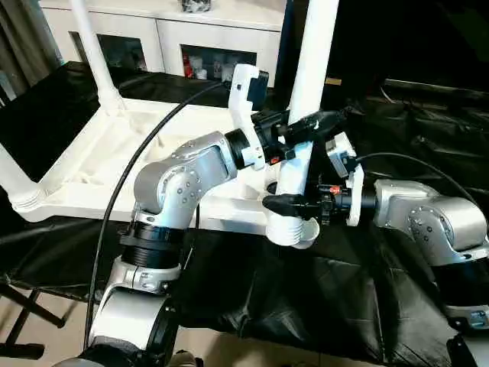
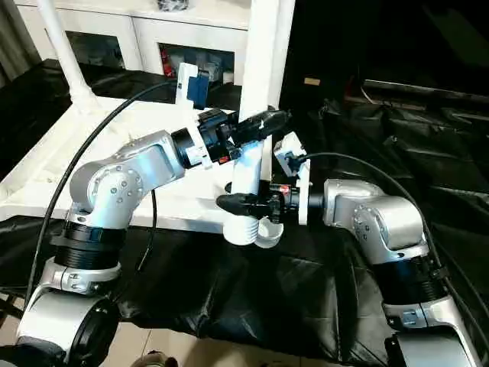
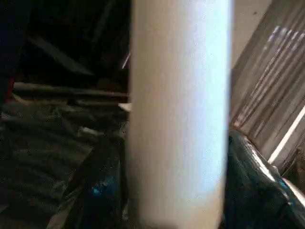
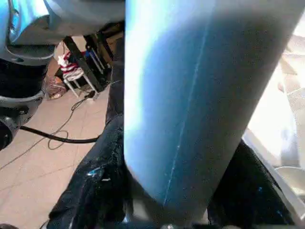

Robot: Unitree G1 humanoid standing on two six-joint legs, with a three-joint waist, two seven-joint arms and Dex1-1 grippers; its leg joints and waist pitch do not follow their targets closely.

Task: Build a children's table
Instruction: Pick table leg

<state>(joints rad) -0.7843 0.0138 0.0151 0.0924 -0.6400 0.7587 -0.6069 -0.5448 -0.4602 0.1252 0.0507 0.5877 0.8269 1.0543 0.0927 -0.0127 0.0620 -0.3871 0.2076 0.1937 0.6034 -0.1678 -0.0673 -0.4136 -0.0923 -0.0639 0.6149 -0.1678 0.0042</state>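
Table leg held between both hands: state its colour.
White plastic tube leg, clearest in the left eye view.
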